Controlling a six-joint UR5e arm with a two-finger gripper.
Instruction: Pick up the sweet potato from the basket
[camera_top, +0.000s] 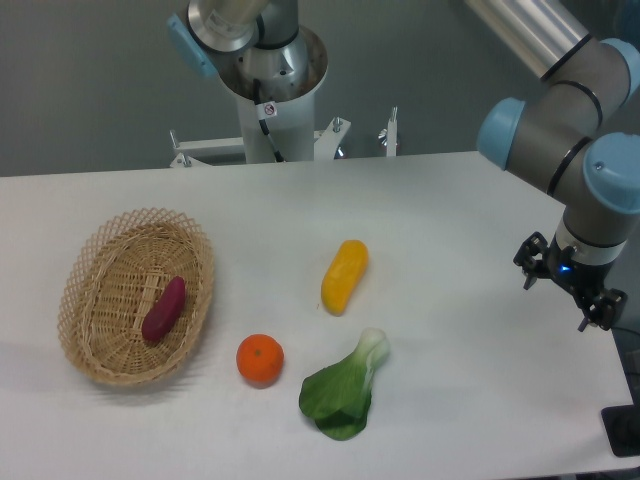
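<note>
White table (480, 400) under grey wall (90, 90) holds basket (90, 300), scattered produce.

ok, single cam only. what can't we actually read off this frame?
- Gripper: small and dark at the right edge; jaw opening can't be judged, fingertips unclear.
- Arm: upper links cut off by the top and right edges.
- Sweet potato: underside hidden against the basket floor; contact can't be judged.
- Bok choy: leaf underside hidden.
- Dark object at the bottom right corner: cut off, unidentifiable.

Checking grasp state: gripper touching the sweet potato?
Apart. The camera view shows the gripper at the table's right edge, while the sweet potato lies in the basket far left.
</note>
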